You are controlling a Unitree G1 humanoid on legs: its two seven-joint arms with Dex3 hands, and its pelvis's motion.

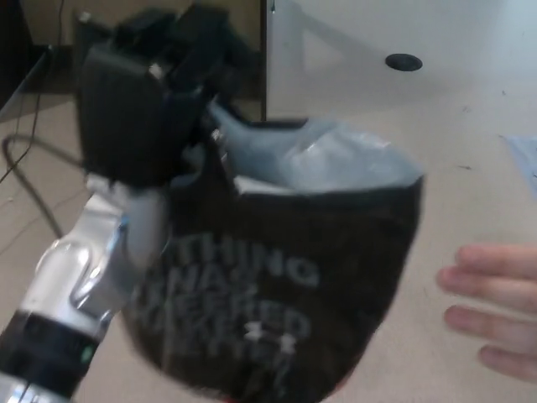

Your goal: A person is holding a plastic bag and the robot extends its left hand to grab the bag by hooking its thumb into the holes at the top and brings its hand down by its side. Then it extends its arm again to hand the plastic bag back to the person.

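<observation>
My left hand (155,92) is raised high in the left of the head view, shut on the top of a black plastic bag (277,285) with pale lettering. The bag hangs below and to the right of the hand, its grey inside showing at the open top. My silver left forearm (80,277) rises from the lower left corner. A person's hand (495,306) reaches in from the right edge, fingers spread, just short of the bag. My right hand does not show.
A beige table top (470,168) lies below. A dark wall panel edge (265,59) stands at the back, with a black round disc (404,61) on the table beyond. A black cable (29,180) trails at the left.
</observation>
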